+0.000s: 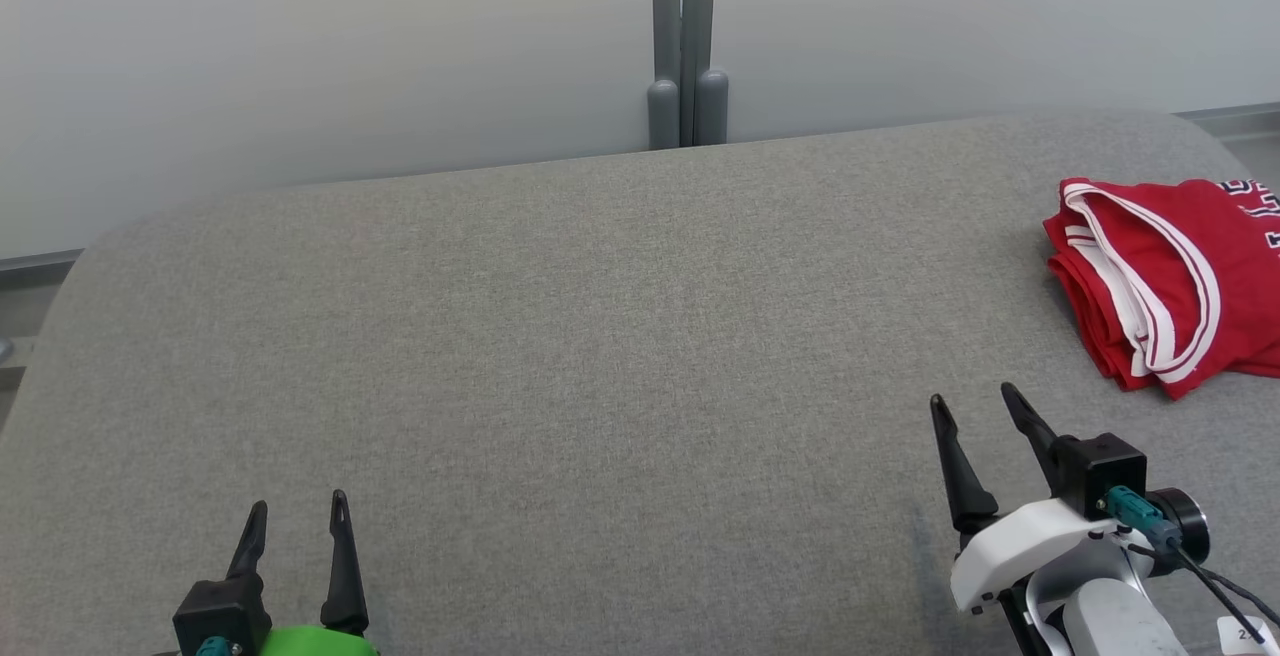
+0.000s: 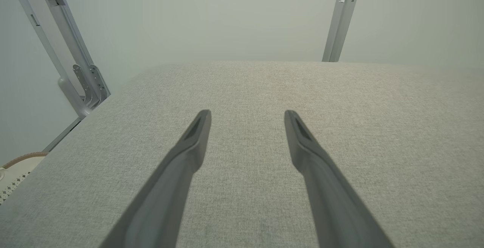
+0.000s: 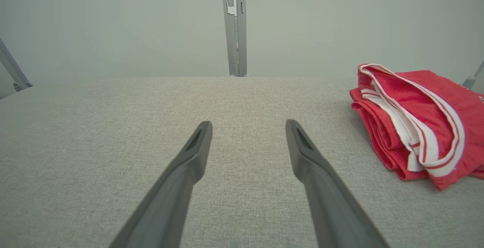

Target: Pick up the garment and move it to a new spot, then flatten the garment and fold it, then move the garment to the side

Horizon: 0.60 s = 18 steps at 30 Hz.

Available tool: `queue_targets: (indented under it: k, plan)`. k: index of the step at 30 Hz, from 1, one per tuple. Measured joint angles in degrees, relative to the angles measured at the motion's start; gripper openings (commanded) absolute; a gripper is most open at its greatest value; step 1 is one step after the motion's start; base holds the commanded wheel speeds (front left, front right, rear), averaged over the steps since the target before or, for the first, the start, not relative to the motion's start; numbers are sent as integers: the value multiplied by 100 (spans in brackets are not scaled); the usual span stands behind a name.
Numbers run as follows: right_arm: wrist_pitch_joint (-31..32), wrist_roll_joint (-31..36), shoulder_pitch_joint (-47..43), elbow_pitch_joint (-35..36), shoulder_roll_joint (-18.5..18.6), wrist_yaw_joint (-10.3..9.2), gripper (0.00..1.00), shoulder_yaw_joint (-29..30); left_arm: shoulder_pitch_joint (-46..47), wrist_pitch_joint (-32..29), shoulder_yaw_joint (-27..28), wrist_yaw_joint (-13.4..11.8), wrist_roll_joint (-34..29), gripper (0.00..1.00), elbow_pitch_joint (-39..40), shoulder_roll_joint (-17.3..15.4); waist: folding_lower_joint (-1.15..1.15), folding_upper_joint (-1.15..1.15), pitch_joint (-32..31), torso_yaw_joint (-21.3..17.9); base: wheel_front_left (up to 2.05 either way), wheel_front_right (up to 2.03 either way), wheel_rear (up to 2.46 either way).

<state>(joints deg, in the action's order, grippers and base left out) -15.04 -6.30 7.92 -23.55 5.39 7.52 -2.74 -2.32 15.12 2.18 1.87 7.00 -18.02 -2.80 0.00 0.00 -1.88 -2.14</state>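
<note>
A red garment (image 1: 1180, 276) with white trim lies folded in a stack at the far right of the grey fabric table (image 1: 600, 336), running off the right edge of the head view. The right wrist view has the garment (image 3: 416, 123) at its right. My right gripper (image 1: 973, 404) stands open low on the right, a short way in front and to the left of the garment, touching nothing; its fingers (image 3: 189, 157) are spread over bare fabric. At the lower left my left gripper (image 1: 298, 514) is open and holds nothing, with its fingers (image 2: 193, 146) over bare table.
A pale wall runs behind the table, with a grey upright post (image 1: 685, 46) at its middle. Metal frame struts (image 2: 75, 59) stand off the table's left end. The table's far edge curves down at both corners.
</note>
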Motion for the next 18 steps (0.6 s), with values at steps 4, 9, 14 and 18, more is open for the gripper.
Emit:
queue_targets:
  k: [4,9,14,18]
  plan:
    - [0,-27,-5,-16,11,0,100,-102,0,0,-21,66,94,100,-40,0,0,0,2,-7,0,0,0]
    - [0,-76,-18,-89,45,0,100,-153,0,0,-18,143,189,100,-53,0,0,0,5,-19,0,0,0]
    - [0,-77,-17,-94,63,0,100,-153,0,0,-13,189,244,100,-38,0,0,0,7,-28,0,0,0]
    - [0,-77,-17,-89,63,0,100,-152,0,0,-27,249,333,100,-36,0,0,0,8,-33,0,0,0]
